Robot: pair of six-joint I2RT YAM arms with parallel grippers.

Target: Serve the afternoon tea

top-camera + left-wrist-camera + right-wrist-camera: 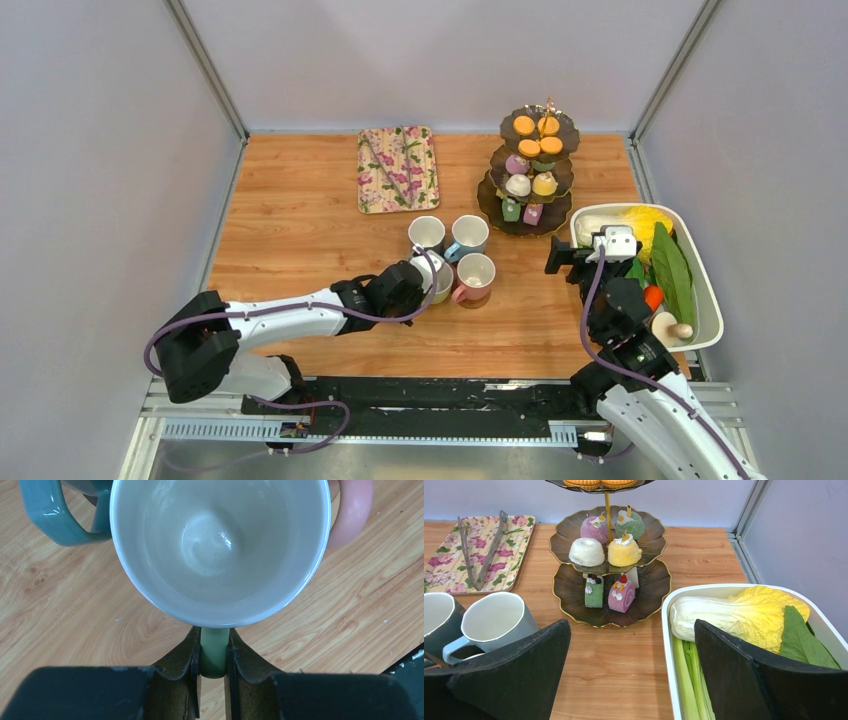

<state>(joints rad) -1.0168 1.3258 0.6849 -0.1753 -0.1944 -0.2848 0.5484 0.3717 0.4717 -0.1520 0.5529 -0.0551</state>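
The left pincer [214, 652] was clamped tight on the handle of a pale green ceramic mug [220, 545]. The cup sat just ahead of its fingertips, with a blue mug [55, 515] and a pink mug [352, 515] beyond. The right pincer [630, 630] gaped wide and empty, with the dark scalloped three-tier stand [574, 587] ahead of it.

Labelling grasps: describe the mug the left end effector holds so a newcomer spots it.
On the wooden table, find the four mugs clustered by the floral tray. It's the near-left one, the pale green mug; only its handle is pinched in the left end effector.
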